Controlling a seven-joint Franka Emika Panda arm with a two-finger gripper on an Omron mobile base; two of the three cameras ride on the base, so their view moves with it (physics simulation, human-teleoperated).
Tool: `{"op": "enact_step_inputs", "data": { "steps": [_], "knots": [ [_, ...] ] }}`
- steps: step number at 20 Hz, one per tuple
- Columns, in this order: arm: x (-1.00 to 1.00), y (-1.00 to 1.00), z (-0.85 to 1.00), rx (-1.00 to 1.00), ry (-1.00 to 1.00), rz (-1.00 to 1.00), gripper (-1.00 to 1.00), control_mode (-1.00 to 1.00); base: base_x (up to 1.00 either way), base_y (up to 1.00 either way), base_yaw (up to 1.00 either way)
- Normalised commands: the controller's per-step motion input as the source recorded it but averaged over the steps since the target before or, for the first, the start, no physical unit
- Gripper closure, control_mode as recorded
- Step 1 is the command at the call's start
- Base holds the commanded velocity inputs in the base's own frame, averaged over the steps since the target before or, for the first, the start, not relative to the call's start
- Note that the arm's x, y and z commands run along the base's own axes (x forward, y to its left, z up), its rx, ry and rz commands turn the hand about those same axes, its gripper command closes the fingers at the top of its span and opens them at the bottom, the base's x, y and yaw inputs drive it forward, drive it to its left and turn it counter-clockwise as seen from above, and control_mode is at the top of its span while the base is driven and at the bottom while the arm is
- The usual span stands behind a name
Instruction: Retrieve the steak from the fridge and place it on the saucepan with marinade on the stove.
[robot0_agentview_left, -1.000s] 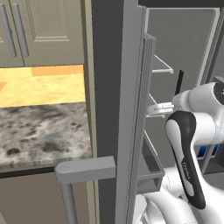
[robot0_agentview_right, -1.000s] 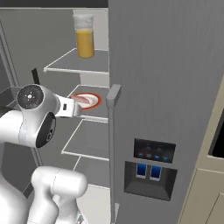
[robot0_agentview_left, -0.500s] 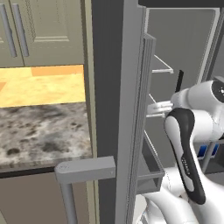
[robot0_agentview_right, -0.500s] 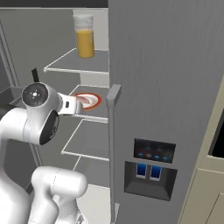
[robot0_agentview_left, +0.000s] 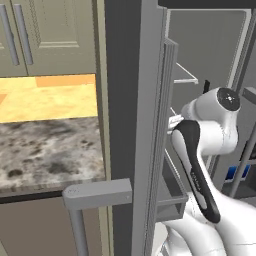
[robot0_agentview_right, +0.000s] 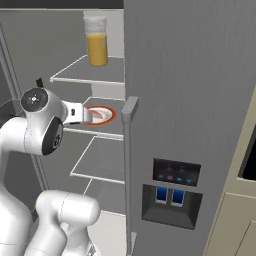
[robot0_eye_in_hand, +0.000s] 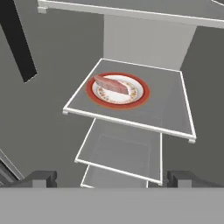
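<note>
The fridge (robot0_agentview_right: 190, 90) stands with its left door (robot0_agentview_left: 142, 100) swung open. On its middle shelf (robot0_eye_in_hand: 166, 116) lies the steak (robot0_eye_in_hand: 112, 84), a pinkish-red slab on a round white plate with a red rim (robot0_eye_in_hand: 139, 97). From the right base view the steak (robot0_agentview_right: 100, 114) shows just past my hand. My gripper (robot0_eye_in_hand: 111, 177) is open and holds nothing. It hovers in front of and above the shelf, well short of the plate, with its fingertips (robot0_eye_in_hand: 41, 177) spread wide. The saucepan, the marinade and the stove are out of view.
A glass jug of orange juice (robot0_agentview_right: 96, 40) stands on the top shelf. The shut right door carries a long bar handle (robot0_agentview_right: 127, 150) and a dispenser panel (robot0_agentview_right: 172, 187). A speckled stone counter (robot0_agentview_left: 50, 145) and wall cabinets (robot0_agentview_left: 50, 30) lie left of the open door.
The arm's upper joint has risen a little and the hand has edged toward the plate shelf. The jaws stay wide open and the steak has not moved.
</note>
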Motion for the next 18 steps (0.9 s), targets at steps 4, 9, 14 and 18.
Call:
{"op": "enact_step_inputs", "data": {
  "steps": [4, 9, 14, 18],
  "knots": [
    [0.24, 0.00, -0.24, -0.03, 0.01, 0.10, -1.00, -1.00, 0.00, 0.00, 0.00],
    [0.25, 0.00, -0.27, 0.00, 0.00, 0.08, -1.00, -1.00, 0.00, 0.00, 0.00],
    [0.30, 0.01, -0.13, 0.00, 0.00, 0.02, -1.00, -1.00, 0.00, 0.00, 0.00],
    [0.42, 0.02, -0.03, 0.00, 0.00, 0.00, -1.00, -1.00, 0.00, 0.00, 0.00]
  ]
}}
